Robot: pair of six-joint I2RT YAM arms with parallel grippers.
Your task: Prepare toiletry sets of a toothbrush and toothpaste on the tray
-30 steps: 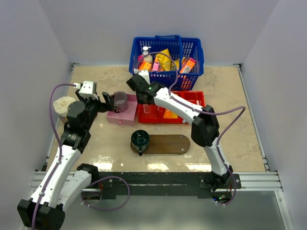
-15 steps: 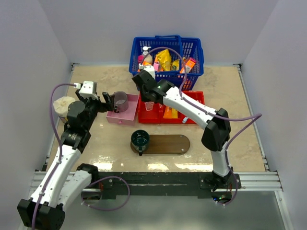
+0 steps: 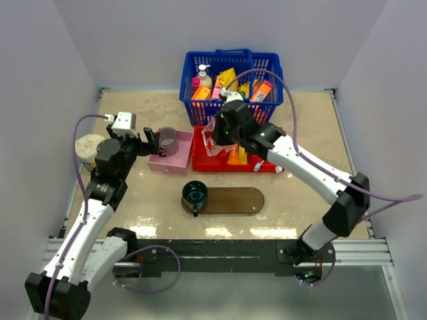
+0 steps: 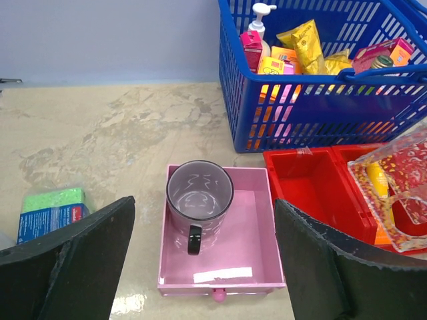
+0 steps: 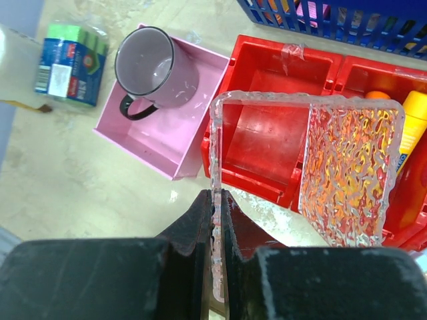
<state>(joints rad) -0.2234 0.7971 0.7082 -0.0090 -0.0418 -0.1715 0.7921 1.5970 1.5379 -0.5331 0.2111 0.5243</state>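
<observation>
**A:** Nearest first. What's on the tray?

**B:** The tray is dark wood, flat, with rounded ends and a low rim. It lies on the pale marbled bench close to the arm bases. A dark round cup sits on its left end. No brush or tube is on it, so I judge that no set has been started.

**A:** Hands?

**B:** The left hand is empty with its fingers wide apart. It hangs just short of the pink box. That box is smooth and shallow, and a glossy mauve mug with a black handle stands in it. The right hand is pinched together on one thin wall of a clear box of rippled hard plastic, held above the red bin.

**A:** Toothpaste?

**B:** There's a yellow-orange tube, soft-looking and tapered, in a right-hand compartment of the bin. I can't pick out a toothbrush for sure.

**A:** Which step is it on?

**B:** Probably handling the clear box, either to clear the bin or to bring the box along. Next it needs to set the box down level. The grip on that slick wall is narrow, so the box could swivel.

**A:** Behind that?

**B:** A blue lattice basket of bright packets.
</observation>
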